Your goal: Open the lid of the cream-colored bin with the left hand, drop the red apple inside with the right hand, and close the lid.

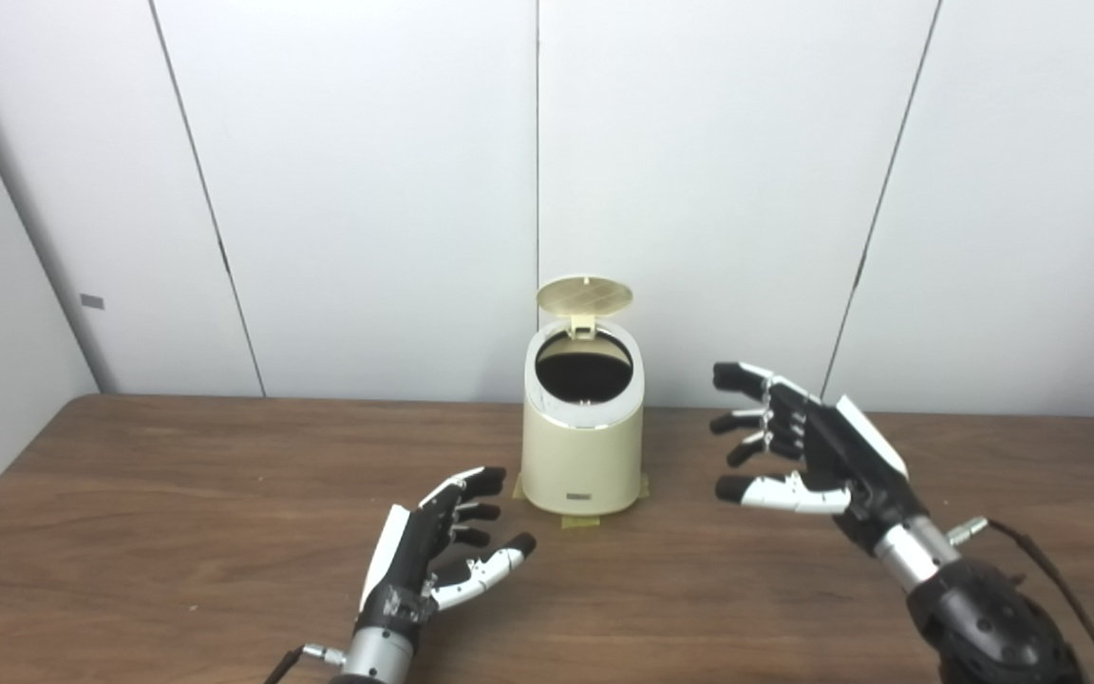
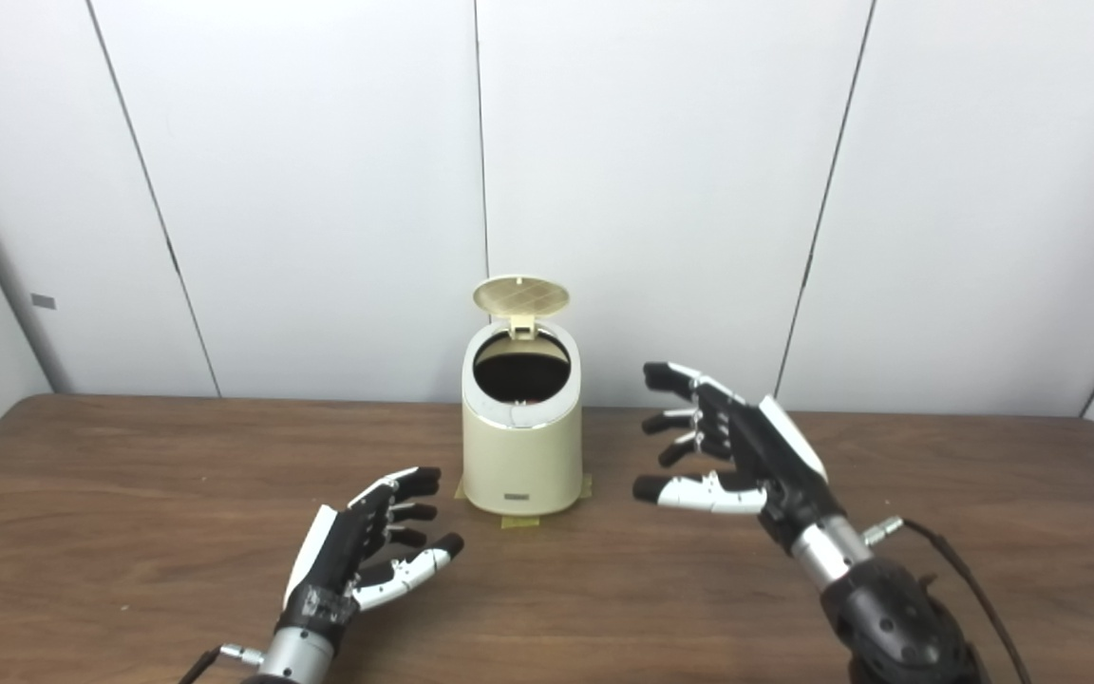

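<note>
Both your hands, left (image 1: 433,551) and right (image 1: 808,456), were half open and empty. By the desk's far edge the bin (image 1: 583,446) stood, lid (image 1: 585,295) up; no apple showed, so closing remained.

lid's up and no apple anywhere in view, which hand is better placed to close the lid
Probably the right hand: it is half open, raised nearly level with the bin rim, close to the upright lid. The left hand is half open too, but low by the bin's base.
</note>
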Motion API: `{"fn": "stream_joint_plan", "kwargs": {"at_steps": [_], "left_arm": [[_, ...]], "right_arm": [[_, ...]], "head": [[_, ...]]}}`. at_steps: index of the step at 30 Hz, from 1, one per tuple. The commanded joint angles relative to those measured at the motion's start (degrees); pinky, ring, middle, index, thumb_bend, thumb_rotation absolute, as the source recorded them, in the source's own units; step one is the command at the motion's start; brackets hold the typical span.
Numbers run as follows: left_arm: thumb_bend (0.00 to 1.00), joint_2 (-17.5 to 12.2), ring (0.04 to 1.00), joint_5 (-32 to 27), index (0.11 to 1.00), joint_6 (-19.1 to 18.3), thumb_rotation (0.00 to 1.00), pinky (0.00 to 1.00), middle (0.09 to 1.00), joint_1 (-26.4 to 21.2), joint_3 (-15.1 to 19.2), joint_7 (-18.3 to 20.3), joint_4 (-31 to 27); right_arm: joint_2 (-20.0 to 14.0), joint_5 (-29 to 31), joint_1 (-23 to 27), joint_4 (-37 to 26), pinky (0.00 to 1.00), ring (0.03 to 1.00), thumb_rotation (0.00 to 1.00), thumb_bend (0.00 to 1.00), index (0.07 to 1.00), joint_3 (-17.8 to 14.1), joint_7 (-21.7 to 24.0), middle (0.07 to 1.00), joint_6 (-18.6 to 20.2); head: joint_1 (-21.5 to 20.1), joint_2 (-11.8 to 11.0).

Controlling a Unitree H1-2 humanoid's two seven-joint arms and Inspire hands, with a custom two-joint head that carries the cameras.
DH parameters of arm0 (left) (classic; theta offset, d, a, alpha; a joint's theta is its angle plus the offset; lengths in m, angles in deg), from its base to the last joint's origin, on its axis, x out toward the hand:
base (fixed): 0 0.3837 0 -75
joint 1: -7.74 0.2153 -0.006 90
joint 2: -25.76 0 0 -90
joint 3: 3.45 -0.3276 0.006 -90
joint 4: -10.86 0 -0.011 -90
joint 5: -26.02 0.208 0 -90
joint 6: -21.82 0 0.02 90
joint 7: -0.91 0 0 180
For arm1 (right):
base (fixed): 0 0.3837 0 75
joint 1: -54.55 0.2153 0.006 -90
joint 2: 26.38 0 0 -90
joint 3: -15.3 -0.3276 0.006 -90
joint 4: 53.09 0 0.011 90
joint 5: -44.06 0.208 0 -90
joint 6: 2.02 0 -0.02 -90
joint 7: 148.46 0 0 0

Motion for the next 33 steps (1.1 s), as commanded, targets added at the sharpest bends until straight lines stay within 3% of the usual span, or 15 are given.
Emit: {"fn": "stream_joint_plan", "kwargs": {"at_steps": [1, 6, 11, 15, 19, 24, 33], "left_arm": [[0.63, -0.2, 0.763, -0.6, 0.808, 1.9, 0.19, 0.67, 0.821, -1.7, 0.1, 0.2, -2.7], [0.64, 0.0, 0.765, -0.9, 0.814, 2.3, 0.22, 0.67, 0.822, -0.7, 0.5, 0.0, -4.7], [0.66, 0.2, 0.760, -2.2, 0.838, 2.8, 0.22, 0.65, 0.819, -0.1, 0.9, -0.1, -6.7], [0.74, -0.3, 0.787, -4.0, 0.879, 2.0, 0.29, 0.68, 0.836, -0.9, 1.6, 0.9, -9.8], [0.82, -2.8, 0.847, -4.8, 0.924, 0.8, 0.33, 0.75, 0.875, -4.6, 1.9, 3.4, -11.4], [0.88, -5.3, 0.899, -3.8, 0.956, -3.2, 0.34, 0.77, 0.929, -11.2, 1.7, 5.7, -12.1], [0.87, -9.0, 0.964, -2.3, 0.993, -5.1, 0.25, 0.81, 0.991, -24.4, 0.6, 8.9, -3.6]], "right_arm": [[0.6, 1.6, 1.0, -2.6, 0.57, 0.730, 0.31, 0.91, 0.877, -0.9, -1.0, 0.893, -3.6], [2.9, 0.7, -4.2, -5.2, 0.58, 0.735, 0.26, 0.85, 0.877, -1.9, -3.8, 0.894, -4.9], [4.5, 0.4, -6.6, -6.3, 0.62, 0.757, 0.32, 0.86, 0.881, -3.3, -6.2, 0.897, -5.6], [5.8, -0.5, -8.0, -7.2, 0.54, 0.719, 0.36, 0.87, 0.865, -4.2, -9.1, 0.862, -4.6], [5.8, -0.7, -8.7, -7.2, 0.53, 0.718, 0.38, 0.88, 0.869, -4.4, -9.7, 0.861, -4.3], [6.0, -1.6, -9.0, -7.3, 0.53, 0.704, 0.37, 0.87, 0.864, -4.5, -10.5, 0.853, -3.5], [6.3, -2.3, -8.5, -7.2, 0.51, 0.691, 0.38, 0.89, 0.845, -3.9, -10.3, 0.851, -2.7]], "head": [[0.0, 0.1], [0.3, 0.2], [0.0, 0.1], [0.2, 0.1], [0.0, -0.2], [-0.1, -0.3], [-0.1, -0.7]]}}
